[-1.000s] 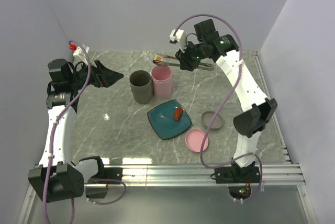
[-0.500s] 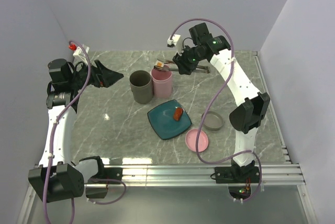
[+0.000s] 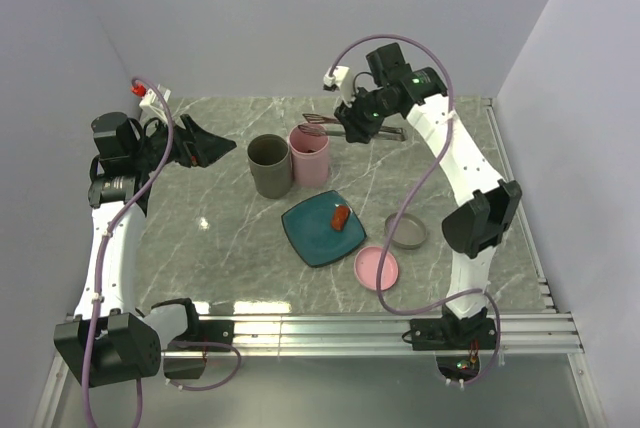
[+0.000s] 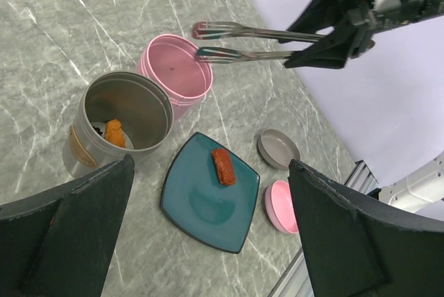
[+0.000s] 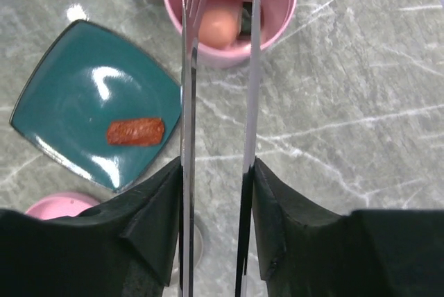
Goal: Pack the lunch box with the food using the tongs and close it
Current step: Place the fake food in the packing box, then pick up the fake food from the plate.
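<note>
My right gripper [image 3: 360, 123] [image 5: 216, 172] is shut on the tongs [image 3: 328, 126] [image 4: 263, 31] [image 5: 252, 68]. Their two arms stand apart, and the empty tips hover over the pink cup [image 3: 309, 156] [image 4: 177, 87] [image 5: 279, 28]. Inside that cup lie a pale pink ball [image 5: 218, 26] and a dark piece [image 5: 244, 19]. A red-brown sausage [image 3: 341, 217] [image 4: 223, 166] [image 5: 135, 131] rests on the teal plate [image 3: 312, 240] [image 4: 201, 210] [image 5: 73, 99]. The grey cup [image 3: 269, 170] [image 4: 78, 153] holds an orange nugget [image 4: 114, 132]. My left gripper [image 3: 213, 145] [image 4: 210, 186] hangs open at the far left, high above the table.
A grey lid [image 3: 407, 231] [image 4: 278, 148] and a pink lid [image 3: 376, 269] [image 4: 281, 207] [image 5: 61, 207] lie right of the plate, near the front. The two cups stand side by side behind the plate. Walls close the table on three sides.
The tongs carried a white-and-orange piece over the pink cup; now their tips are empty. The right gripper shifted slightly down. The left arm has not moved.
</note>
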Robot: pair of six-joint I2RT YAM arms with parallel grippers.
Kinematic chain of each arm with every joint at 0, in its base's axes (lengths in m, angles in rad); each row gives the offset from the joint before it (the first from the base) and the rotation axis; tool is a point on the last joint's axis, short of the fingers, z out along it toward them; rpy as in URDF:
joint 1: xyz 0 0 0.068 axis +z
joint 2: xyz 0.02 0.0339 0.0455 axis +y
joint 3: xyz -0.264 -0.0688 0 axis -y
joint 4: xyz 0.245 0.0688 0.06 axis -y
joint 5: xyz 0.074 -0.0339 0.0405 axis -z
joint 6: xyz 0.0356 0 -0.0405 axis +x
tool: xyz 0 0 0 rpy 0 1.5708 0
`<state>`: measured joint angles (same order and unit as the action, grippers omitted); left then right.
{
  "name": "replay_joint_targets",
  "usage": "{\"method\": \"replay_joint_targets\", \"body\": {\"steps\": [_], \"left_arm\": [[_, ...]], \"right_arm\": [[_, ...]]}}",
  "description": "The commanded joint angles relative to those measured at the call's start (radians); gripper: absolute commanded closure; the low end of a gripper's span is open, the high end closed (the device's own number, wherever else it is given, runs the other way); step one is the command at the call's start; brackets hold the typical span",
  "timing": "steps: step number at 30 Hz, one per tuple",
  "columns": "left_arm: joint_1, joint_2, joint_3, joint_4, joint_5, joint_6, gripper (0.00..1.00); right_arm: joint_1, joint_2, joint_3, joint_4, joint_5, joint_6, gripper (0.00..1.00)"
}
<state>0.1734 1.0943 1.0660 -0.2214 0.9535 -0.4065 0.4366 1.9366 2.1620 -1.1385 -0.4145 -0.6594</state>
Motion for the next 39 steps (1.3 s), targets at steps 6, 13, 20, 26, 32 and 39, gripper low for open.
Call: {"method": "replay_joint_targets", "body": {"steps": [6, 13, 20, 26, 32, 39], "left_arm": [[0.002, -0.030, -0.012, 0.047, 0.033, 0.000, 0.01], [0.002, -0.040, -0.027, 0.056, 0.034, -0.006, 0.01], [0.003, -0.053, -0.035, 0.056, 0.034, -0.009, 0.01], [0.003, -0.050, -0.026, 0.050, 0.030, -0.003, 0.01], [0.003, -0.051, -0.027, 0.025, 0.024, 0.018, 0.01], [0.003, -0.045, -0.034, 0.042, 0.024, 0.008, 0.01]], "right_arm": [[-0.081, -0.375, -0.373, -0.107, -0.023, -0.163, 0.57], [-0.081, -0.571, -0.739, -0.141, -0.001, -0.203, 0.59], [-0.058, -0.602, -0.936, -0.090, 0.026, -0.198, 0.58], [-0.036, -0.542, -0.958, -0.034, 0.034, -0.175, 0.59], [-0.024, -0.487, -0.933, 0.003, 0.026, -0.155, 0.59], [-0.004, -0.433, -0.913, 0.037, 0.026, -0.144, 0.59]]}}
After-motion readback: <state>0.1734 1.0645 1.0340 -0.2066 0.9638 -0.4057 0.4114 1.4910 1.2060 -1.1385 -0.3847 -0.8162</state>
